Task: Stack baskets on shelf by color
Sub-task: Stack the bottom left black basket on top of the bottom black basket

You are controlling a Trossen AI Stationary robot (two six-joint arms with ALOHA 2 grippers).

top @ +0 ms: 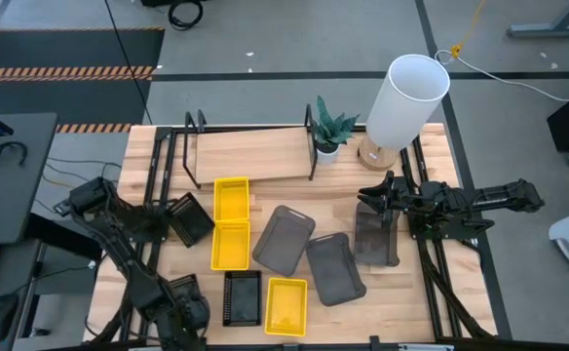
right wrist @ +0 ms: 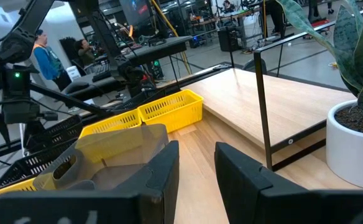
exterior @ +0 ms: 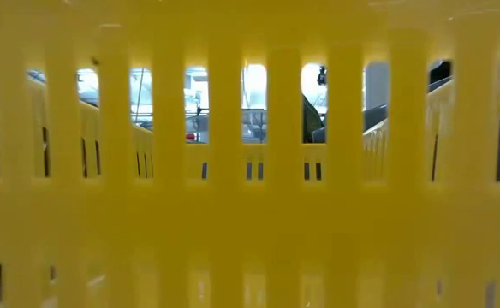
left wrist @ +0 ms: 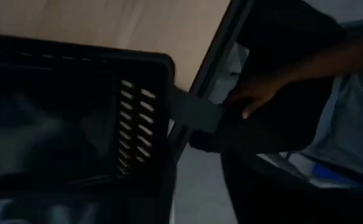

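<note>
Nine baskets: all lie on the tabletop, none on the shelf; you will find them listed below from the left arm across to the right.
Left gripper: it sits low over the table's front left part, and it is part open, though you cannot tell whether its fingers are moving.
Black basket by the left gripper: it lies right in front of that gripper and fills most of the wrist view. It is upright, with a slotted end wall. You cannot tell whether the gripper touches it.
Person: a hand and a dark sleeve show beyond the table edge, past the black basket.
Second black basket: it lies tilted, well apart from both grippers, by the shelf's left end post.
Yellow baskets: two lie end to end in front of the shelf. The third lies just right of a third black basket, and its slotted wall fills the low view.
Grey baskets: two lie tilted side by side, between the yellow pair and the right arm.
Third grey basket: smoky and see-through, it lies just ahead of one of the right fingers, off to its outer side and not in the gap.
Right gripper: its jaws stand a little apart, with bare wood showing between them and nothing held.
Shelf from the right fingers: its plank and thin black post lie ahead, well apart, with a potted plant beside it.
</note>
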